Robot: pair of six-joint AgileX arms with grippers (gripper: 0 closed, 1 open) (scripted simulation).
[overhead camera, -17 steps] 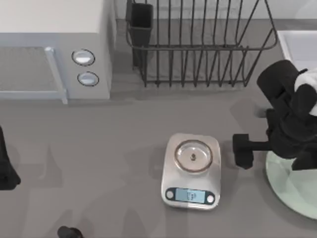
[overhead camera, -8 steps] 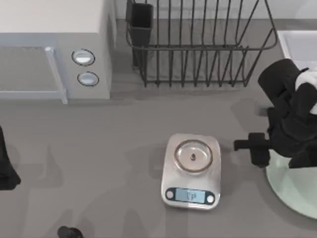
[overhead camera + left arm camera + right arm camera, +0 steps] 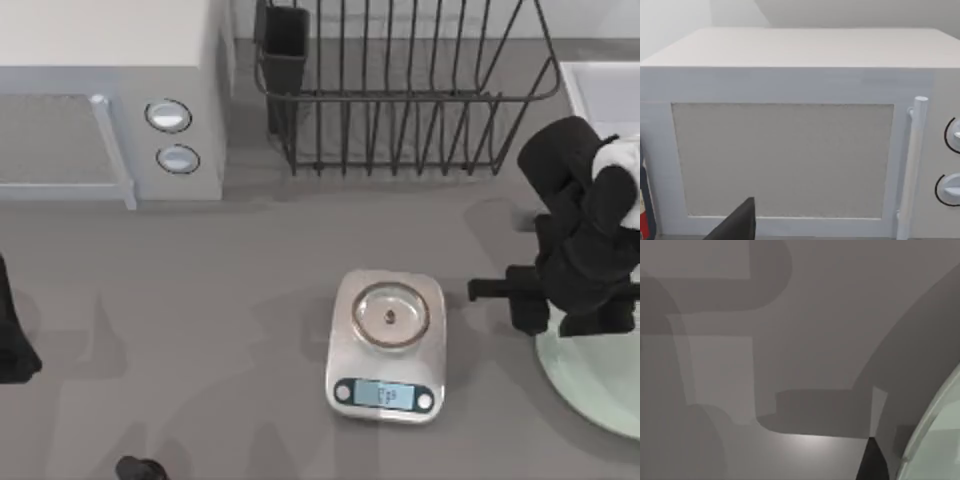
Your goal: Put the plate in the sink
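Right gripper: the right gripper [image 3: 522, 304] hangs low over the table's right side, at the left rim of the plate; I cannot tell how far its fingers stand apart, or whether they hold the rim.
Finger tip: in the right wrist view one dark fingertip [image 3: 872, 462] sits just beside the plate's pale edge.
Plate: the mint-green plate [image 3: 590, 385] lies flat on the grey table [image 3: 230, 290] at the near right, partly under the right arm and cut by the picture's edge.
Sink: a corner of the white sink [image 3: 600, 90] shows at the far right, behind the arm and well apart from the plate.
Kitchen scale: the kitchen scale [image 3: 387, 345] stands left of the right gripper, near it but apart.
Dish rack: the black wire dish rack [image 3: 400, 90] stands at the back, between the microwave [image 3: 110, 100] and the sink.
Left arm: parked at the table's left edge, facing the microwave door [image 3: 782, 160].
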